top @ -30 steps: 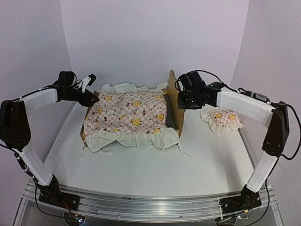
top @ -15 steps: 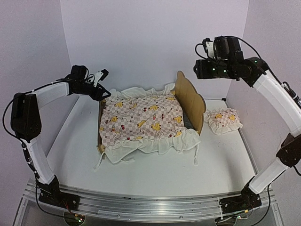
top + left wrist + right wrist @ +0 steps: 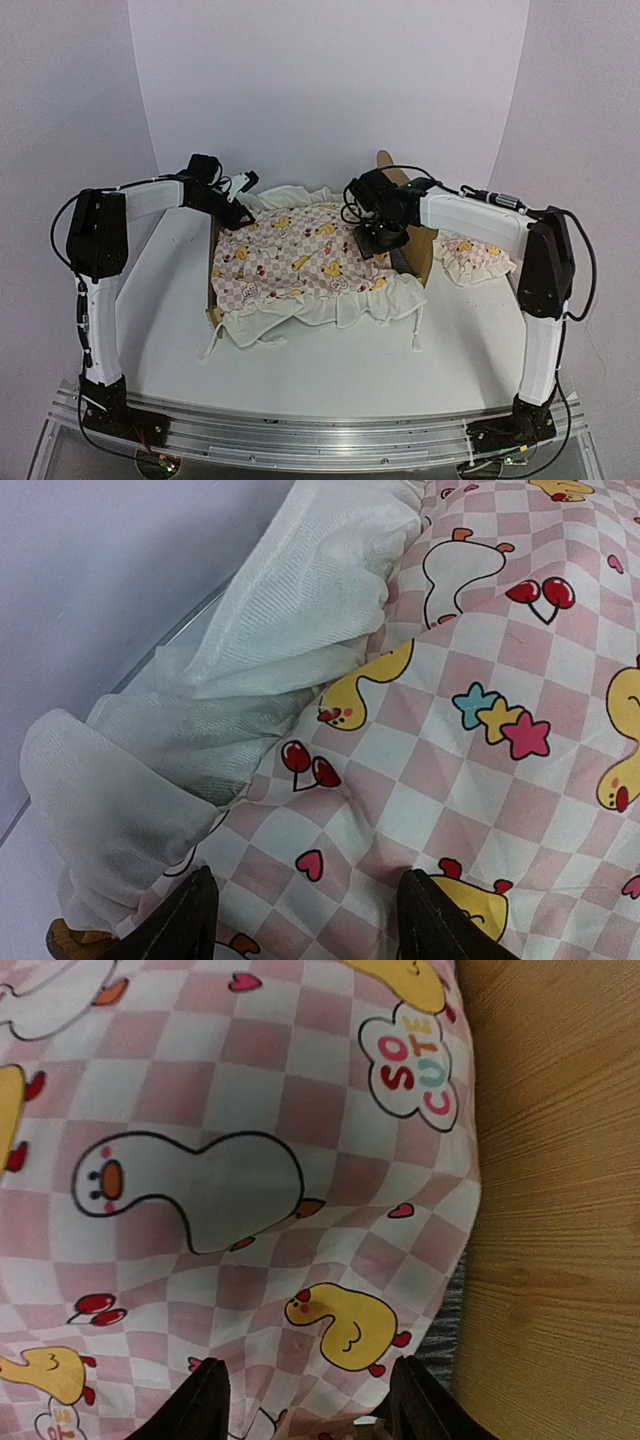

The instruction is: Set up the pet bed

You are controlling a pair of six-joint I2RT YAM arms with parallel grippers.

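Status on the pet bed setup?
Open and empty: left gripper, right gripper, low over quilt. Quilt covers pet bed. Beyond headboard, pillow lies off the bed.

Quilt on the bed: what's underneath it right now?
The pet bed: its wooden end and headboard stick out past the quilt, and a sliver of dark grey base shows beside the headboard. The rest of the base is covered, so anything lying there is hidden.

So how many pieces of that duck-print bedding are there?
2. The quilt is spread over the bed; the pillow lies on the table just right of the bed. Any others under the quilt would be hidden.
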